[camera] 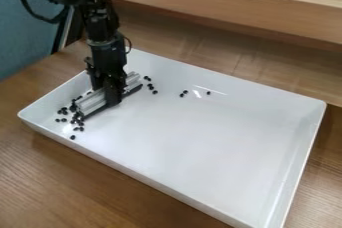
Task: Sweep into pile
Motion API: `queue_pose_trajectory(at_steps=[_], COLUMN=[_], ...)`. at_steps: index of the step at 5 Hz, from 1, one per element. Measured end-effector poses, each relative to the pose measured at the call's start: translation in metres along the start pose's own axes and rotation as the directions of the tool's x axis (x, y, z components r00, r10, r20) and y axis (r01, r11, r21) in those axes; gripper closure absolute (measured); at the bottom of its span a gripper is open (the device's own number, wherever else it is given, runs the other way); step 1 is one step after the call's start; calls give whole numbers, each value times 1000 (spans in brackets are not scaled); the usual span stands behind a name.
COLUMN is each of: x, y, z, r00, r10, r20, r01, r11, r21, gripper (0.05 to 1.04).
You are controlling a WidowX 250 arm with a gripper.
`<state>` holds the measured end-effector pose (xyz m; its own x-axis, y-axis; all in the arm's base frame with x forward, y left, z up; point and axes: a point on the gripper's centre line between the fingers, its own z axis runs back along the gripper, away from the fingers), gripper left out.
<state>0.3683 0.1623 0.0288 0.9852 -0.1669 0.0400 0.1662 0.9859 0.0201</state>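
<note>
The black gripper [112,91] hangs down over the left part of the white tray [214,137], shut on a silver sweeping bar [91,102] with a dark lower edge. The bar lies at a slant on the tray floor, from lower left to upper right. Small black pieces [76,118] cluster around its lower left end, with some a little apart toward the tray's left wall. Several more black pieces [151,86] lie just beyond its upper right end. Two pieces [184,93] sit close together farther right, and a single piece [208,92] rests beyond them. The gripper hides the bar's middle.
Raised walls surround the tray, which stands on a brown wooden table [40,172]. A wooden ledge [234,4] runs behind it at the top. A blue-green panel [27,37] stands at the upper left, near the arm and its hanging cable.
</note>
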Motion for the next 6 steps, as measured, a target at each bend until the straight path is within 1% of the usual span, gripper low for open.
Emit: queue_pose_trajectory(at_steps=[1, 2, 3, 4, 6], x=[0, -4, -6, -10, -10], y=[-3, -8, -20, -30, -28], z=[-3, -4, -2, 7, 40], r00=[999, 996, 988, 982, 971], r10=[38, 92, 153, 190, 237], r20=[8, -17, -12, -21, 0], r01=[-38, -93, -153, -191, -236], r11=[999, 995, 984, 973, 966], r21=[-12, -38, -90, -132, -110], gripper=[685, 637, 333, 92, 83])
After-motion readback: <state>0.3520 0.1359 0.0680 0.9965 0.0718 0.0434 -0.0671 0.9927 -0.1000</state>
